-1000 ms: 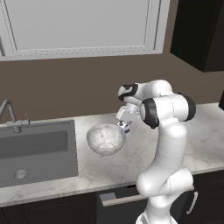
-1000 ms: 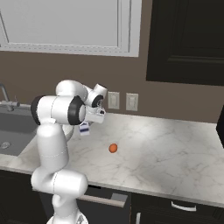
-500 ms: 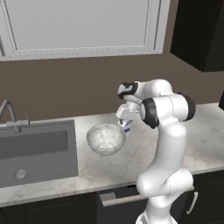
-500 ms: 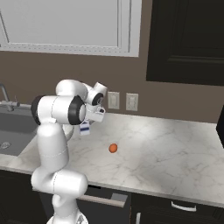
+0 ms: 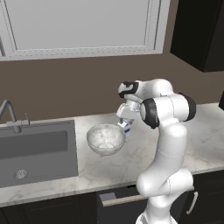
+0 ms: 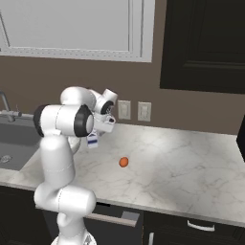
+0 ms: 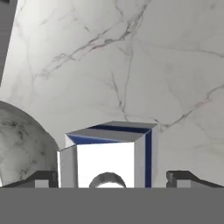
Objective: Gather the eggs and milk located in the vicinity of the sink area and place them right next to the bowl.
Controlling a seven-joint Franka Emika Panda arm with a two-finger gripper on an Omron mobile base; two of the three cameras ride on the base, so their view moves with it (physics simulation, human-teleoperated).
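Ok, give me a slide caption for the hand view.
Open gripper straddling the milk carton on marble counter, bowl alongside.

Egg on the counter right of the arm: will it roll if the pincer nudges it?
Probably. The egg is a small smooth oval lying loose on flat marble counter with nothing beside it, so a nudge would likely send it wobbling off in a curve. Its rounded shell looks slippery for flat fingertips and likely fragile.

No readable text in any view, milk carton (image 7: pixel 105 159) with blue band and marks only, no letters legible
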